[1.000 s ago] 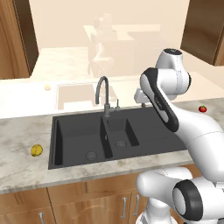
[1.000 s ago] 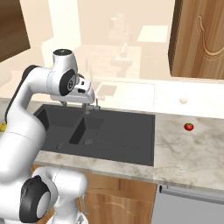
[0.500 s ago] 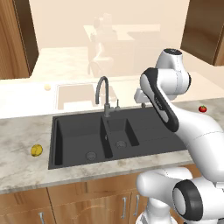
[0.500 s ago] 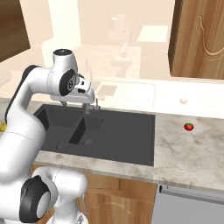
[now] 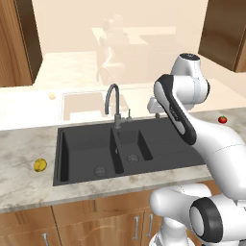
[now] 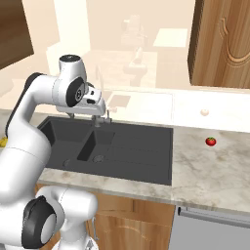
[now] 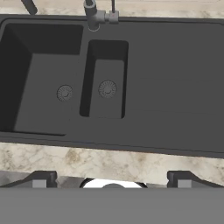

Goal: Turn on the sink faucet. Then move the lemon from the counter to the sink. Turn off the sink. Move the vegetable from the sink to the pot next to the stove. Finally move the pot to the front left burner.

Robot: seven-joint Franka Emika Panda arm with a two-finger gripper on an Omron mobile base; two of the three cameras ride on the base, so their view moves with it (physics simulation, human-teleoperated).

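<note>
the gripper hangs with its jaws spread wide and empty above the sink, the sink faucet standing ahead of it at the basin's far rim. that small side lever looks stiff, thin and slick, so i'd nudge its tip rather than pinch it.

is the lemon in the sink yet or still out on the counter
Out. The small yellow oval lemon lies on the pale marbled stone counter, left of the matte black double-basin sink, whose basins hold nothing.
</note>
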